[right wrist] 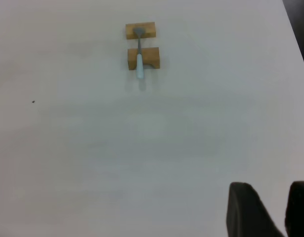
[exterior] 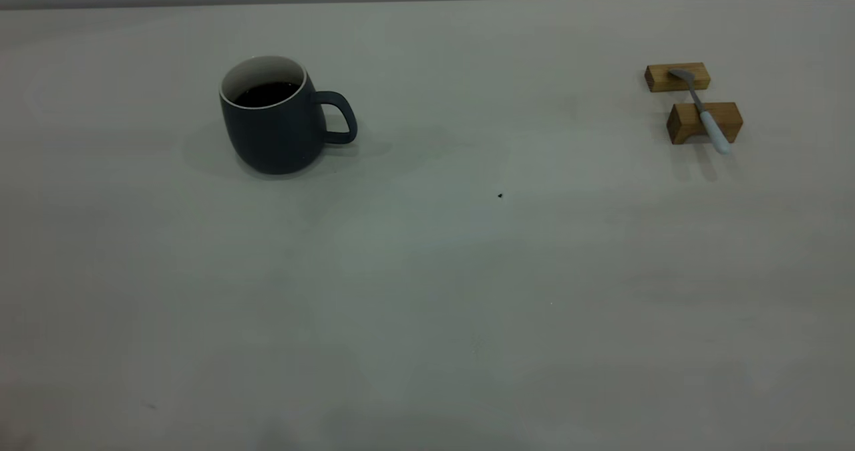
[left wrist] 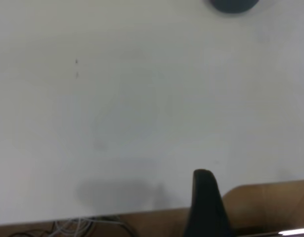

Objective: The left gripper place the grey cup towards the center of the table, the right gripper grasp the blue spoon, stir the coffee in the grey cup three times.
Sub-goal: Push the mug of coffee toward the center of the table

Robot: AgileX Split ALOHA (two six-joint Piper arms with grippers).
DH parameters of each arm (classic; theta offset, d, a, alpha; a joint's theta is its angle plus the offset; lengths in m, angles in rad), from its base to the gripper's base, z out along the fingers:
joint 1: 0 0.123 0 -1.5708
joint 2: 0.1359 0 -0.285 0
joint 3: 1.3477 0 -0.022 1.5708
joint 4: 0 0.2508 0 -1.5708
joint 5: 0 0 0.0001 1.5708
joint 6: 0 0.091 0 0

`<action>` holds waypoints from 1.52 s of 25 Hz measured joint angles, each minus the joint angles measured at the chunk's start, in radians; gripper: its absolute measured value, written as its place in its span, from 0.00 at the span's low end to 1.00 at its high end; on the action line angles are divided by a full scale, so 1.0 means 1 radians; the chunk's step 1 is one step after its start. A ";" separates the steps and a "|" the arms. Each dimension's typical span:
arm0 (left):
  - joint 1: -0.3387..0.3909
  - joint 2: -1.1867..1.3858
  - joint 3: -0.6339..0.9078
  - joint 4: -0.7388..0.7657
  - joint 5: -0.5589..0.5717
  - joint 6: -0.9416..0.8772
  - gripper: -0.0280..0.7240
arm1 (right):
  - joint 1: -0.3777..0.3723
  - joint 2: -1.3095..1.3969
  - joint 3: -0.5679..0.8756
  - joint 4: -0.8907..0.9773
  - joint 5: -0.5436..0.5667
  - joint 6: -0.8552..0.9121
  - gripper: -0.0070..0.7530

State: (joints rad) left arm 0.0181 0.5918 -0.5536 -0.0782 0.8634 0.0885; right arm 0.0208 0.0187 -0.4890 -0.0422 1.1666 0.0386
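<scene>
The grey cup (exterior: 277, 120) stands upright on the table's left half (exterior: 427, 270), handle pointing toward the centre, with dark coffee (exterior: 267, 94) inside. In the left wrist view only its base (left wrist: 234, 4) shows, far from my left gripper (left wrist: 205, 205), which hovers high near the table's edge. The blue spoon (exterior: 703, 111) lies across two wooden blocks at the far right, bowl on the rear block, pale handle sticking out past the front one. In the right wrist view the spoon (right wrist: 140, 55) lies well ahead of my right gripper (right wrist: 273, 195), which is part open and empty. Neither gripper shows in the exterior view.
The rear wooden block (exterior: 676, 77) and the front wooden block (exterior: 705, 122) carry the spoon. A tiny dark speck (exterior: 499, 196) marks the table near its middle. Cables (left wrist: 87, 226) and brown floor lie beyond the table's edge (left wrist: 142, 213) by the left arm.
</scene>
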 joint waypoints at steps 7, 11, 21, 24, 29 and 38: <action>0.000 0.422 -0.116 -0.007 -0.210 0.053 0.82 | 0.000 0.000 0.000 0.000 0.000 0.000 0.32; 0.000 0.664 -0.219 -0.007 -0.252 0.067 0.82 | 0.000 0.000 0.000 0.000 0.000 0.000 0.32; 0.002 1.196 -0.560 -0.006 -0.303 0.330 0.82 | 0.000 0.000 0.000 0.000 0.000 0.000 0.32; 0.002 1.343 -0.673 -0.006 -0.317 0.477 0.82 | 0.000 0.000 0.000 0.000 0.000 0.000 0.32; 0.002 1.551 -0.815 -0.007 -0.379 0.766 0.82 | 0.000 0.000 0.000 0.000 0.000 0.000 0.32; 0.001 1.712 -0.851 -0.092 -0.505 1.391 0.82 | 0.000 0.000 0.000 0.000 0.000 0.000 0.32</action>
State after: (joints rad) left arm 0.0190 2.3033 -1.4046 -0.1706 0.3587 1.4797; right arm 0.0208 0.0187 -0.4890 -0.0422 1.1666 0.0386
